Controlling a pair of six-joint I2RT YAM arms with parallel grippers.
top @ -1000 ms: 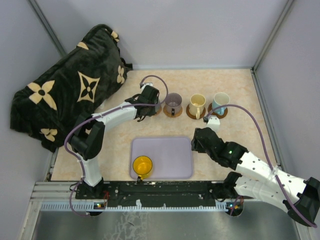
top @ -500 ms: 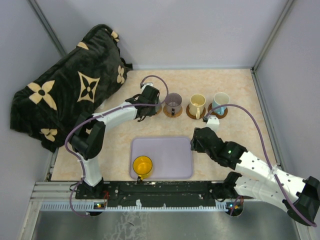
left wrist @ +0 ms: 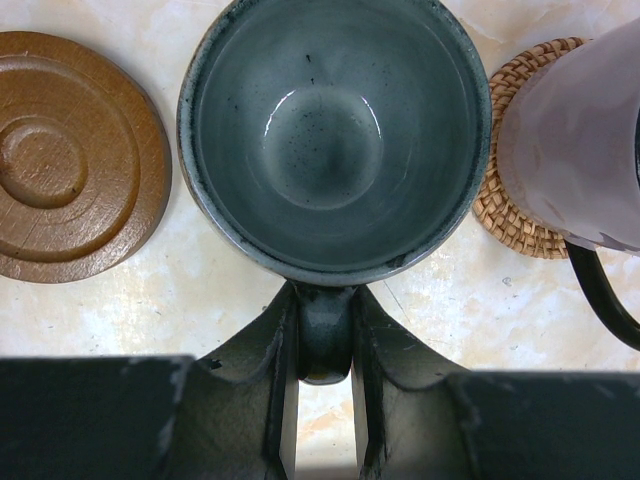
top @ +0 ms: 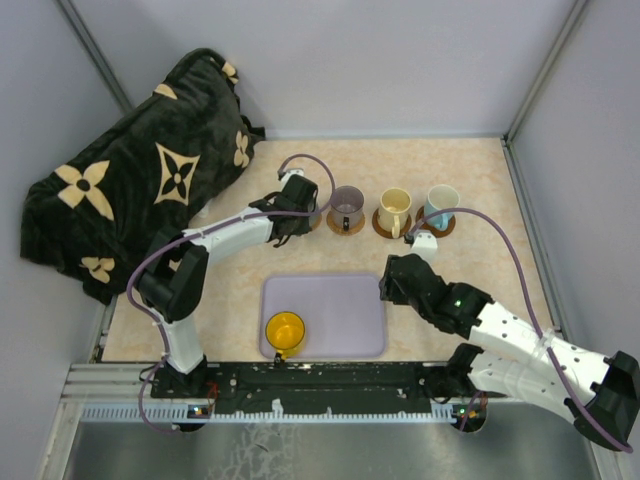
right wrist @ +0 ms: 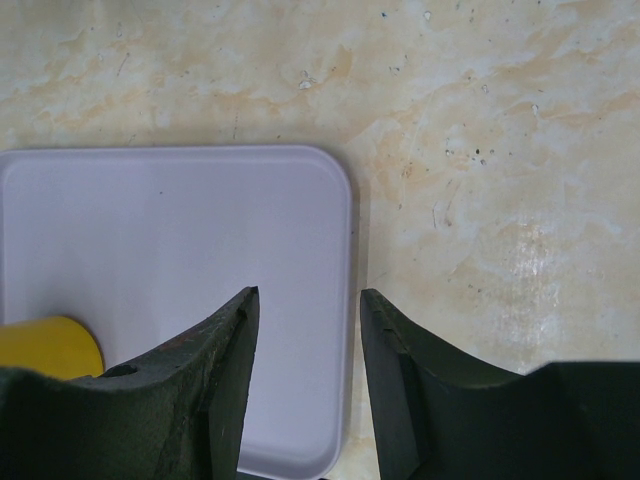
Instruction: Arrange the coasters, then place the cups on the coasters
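Observation:
My left gripper [left wrist: 325, 305] is shut on the handle of the grey-green cup [left wrist: 335, 130], which stands between a brown wooden coaster [left wrist: 70, 155] on its left and a woven coaster [left wrist: 520, 200] on its right. The purple-grey cup [top: 346, 204] stands on that woven coaster. The cream cup [top: 394, 208] and the light blue cup [top: 441, 204] each sit on a coaster further right. The yellow cup [top: 285, 330] stands on the lavender tray [top: 340, 300]. My right gripper [right wrist: 305, 295] is open and empty over the tray's right edge [right wrist: 345, 300].
A black blanket with tan flower shapes [top: 140, 180] lies at the back left. Grey walls close in the table on three sides. The arm bases stand on the rail [top: 320, 385] along the near edge.
My left gripper has shifted slightly toward the front with the grey-green cup still in it. The right arm has crept a little to the left.

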